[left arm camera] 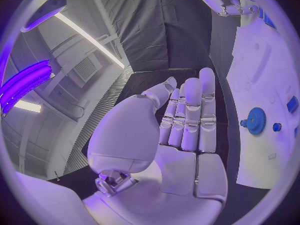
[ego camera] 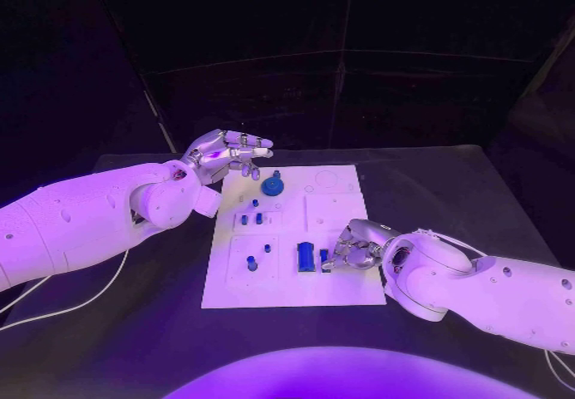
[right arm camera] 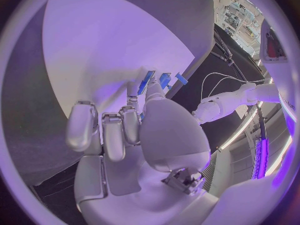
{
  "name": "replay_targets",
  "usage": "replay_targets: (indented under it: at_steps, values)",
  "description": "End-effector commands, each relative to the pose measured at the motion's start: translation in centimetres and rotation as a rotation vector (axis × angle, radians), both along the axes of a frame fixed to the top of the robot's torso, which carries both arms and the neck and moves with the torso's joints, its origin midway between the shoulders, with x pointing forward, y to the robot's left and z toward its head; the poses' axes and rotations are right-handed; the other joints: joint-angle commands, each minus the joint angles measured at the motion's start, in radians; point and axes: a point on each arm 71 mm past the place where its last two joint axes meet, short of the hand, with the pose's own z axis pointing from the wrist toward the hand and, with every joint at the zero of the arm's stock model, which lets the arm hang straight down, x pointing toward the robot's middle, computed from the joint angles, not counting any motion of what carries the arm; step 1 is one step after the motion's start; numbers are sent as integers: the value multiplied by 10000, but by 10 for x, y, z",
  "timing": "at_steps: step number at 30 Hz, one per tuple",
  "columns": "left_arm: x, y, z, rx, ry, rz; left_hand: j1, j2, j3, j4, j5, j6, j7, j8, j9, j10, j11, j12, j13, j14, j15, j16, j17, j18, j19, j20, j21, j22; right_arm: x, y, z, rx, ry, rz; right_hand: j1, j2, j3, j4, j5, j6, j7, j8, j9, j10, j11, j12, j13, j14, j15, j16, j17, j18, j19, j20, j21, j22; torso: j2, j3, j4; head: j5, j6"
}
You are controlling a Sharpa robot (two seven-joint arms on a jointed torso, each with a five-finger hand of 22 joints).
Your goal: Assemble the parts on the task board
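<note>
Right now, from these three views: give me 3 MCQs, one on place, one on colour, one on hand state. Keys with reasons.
1. Where on the task board is the gear?
A. far end, near the left hand
B. near end, under the right hand
C. off the board

2. What colour is the gear?
A. white
B. blue
C. black

3. What state is the left hand in?
A. gripping the gear
C. pressing flat on the board
B. holding nothing, fingers apart

Answers:
1 A, in the head view it sits at the board's far end beside the left hand.
2 B, blue on the white plate.
3 B, the left wrist view shows straight fingers with nothing between them.
</note>
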Motion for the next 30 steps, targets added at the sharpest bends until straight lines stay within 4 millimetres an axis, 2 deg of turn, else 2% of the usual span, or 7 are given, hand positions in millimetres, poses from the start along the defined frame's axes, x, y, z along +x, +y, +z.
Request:
replay_targets:
  at_steps: [1, 6, 12, 14, 19, 26, 30]
  values:
    - [0, -1, 1, -75, -49, -100, 5, 59, -59, -27, 4, -82, -13, 52, -11, -69, 24, 68, -14, -73, -5, 53, -16, 142, -23, 11, -56, -13, 0, -1, 5, 522, -328, -130, -75, 39, -108, 29, 153, -7, 26, -86, 10, 90, 11, -58, 248, 919, -19, 8, 1889, -78, 16, -30, 13, -39, -1, 2, -5, -3, -4]
    - [0, -1, 1, -68, -47, -85, -4, 75, -71, -18, 4, -107, -5, 57, -13, -105, 32, 87, -19, -83, 3, 60, -27, 139, -25, 16, -63, -17, -4, -5, 11, 1398, -415, -93, -232, -13, -313, 155, 446, -195, 87, -209, 21, -80, 64, -433, 8, 842, 20, -192, 1560, -14, -154, 2, -182, -382, -24, -1, 0, -20, 37]
    - [1, 1, 1, -37, -61, -6, -6, 76, -72, -16, 4, -107, -5, 58, -13, -106, 32, 89, -19, -83, 4, 60, -28, 139, -25, 17, -64, -17, -8, -11, 16, 3605, 313, 7, -84, 159, -460, 347, 641, -930, 335, -423, 52, -1303, 280, -2794, -1608, 344, 198, -1588, -375, 439, -1369, 152, -1814, -2904, -82, -52, 2, -123, 243]
    - [3, 1, 1, -40, -121, 117, -8, 77, -73, -15, 4, -108, -5, 58, -13, -106, 33, 91, -19, -84, 4, 61, -29, 139, -25, 17, -64, -17, -3, -14, 21, 4519, 224, -11, 337, 264, -407, 215, 787, -1096, 377, -373, 125, -2209, 359, -4433, -2773, -57, 244, -2741, -1739, 747, -2205, 194, -3085, -4692, -131, -66, 6, -189, 314]
    - [10, 7, 1, -79, -347, 1066, -87, 89, -123, 44, 1, -70, -24, 102, -2, -67, 19, 159, -8, -94, 6, 63, -46, 138, -31, 25, -82, -29, 32, -35, 28, 6837, -159, -859, 1241, 418, -168, -269, 1081, -1119, 411, -291, 204, -2590, 336, -5175, -3401, -154, 238, -3329, -2290, 868, -2501, 201, -3857, -5608, -357, -180, -20, -365, 636]
    - [21, 12, -4, -577, -378, 2215, -1235, -229, -1009, 800, -6, -73, -92, 177, 0, -29, 7, 372, 34, -507, 81, -239, -221, 117, -354, 125, -481, -260, 88, -67, 23, 8671, -91, -2235, 1978, 527, -189, -674, 968, -1495, 737, -611, 91, -4075, 652, -7749, -5557, -1903, 560, -7134, -5860, 966, -3529, 482, -5719, -7150, -745, -332, -59, -500, 1098]
    - [27, 14, -10, -742, -266, 2631, -1041, -78, -1512, 960, -2, -113, -112, 265, -4, -152, -1, 569, 58, -920, 97, -999, -642, 143, -634, 175, -1174, -742, 114, -78, 22, 9214, -388, -2697, 2347, 713, -247, -836, 740, -1539, 881, -925, -78, -4228, 791, -9064, -7100, -2495, 745, -8879, -6678, 964, -3835, 687, -6831, -7835, -926, -394, -93, -473, 1325]
